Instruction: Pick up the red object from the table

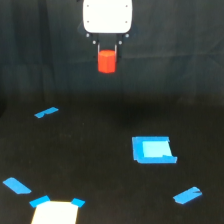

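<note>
**Exterior view: red block held aloft in the gripper**

The exterior view shows the red block (107,61) pinched between the two dark fingers (98,52) of the gripper (107,50), which close against its upper sides. The block hangs clear of the table (100,165), in front of the dark curtain (45,50), with its lower half showing below the fingertips. Directly above it sits the white gripper head (107,16), wider than the block.

Well below the gripper and to the exterior view's right lies a blue square patch (153,149) with a paler centre. Below and to the left is a small blue tape strip (46,112). Much farther down, near the bottom edge, lie a blue strip at the left (17,185), a pale square with blue corners (56,212), and another blue strip at the right (187,195).
</note>
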You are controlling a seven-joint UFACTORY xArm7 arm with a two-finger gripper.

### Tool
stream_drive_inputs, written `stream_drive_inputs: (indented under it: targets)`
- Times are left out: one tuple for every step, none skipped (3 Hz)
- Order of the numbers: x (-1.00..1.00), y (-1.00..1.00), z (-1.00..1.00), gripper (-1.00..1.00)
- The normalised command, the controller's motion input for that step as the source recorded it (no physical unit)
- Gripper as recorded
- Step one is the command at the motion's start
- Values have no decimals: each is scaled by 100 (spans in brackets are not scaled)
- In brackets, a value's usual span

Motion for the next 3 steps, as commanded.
stream_drive_inputs:
  targets:
    - [5, 12, 51, -100]
    - [-6, -26, 12, -100]
    - [-5, -26, 10, -100]
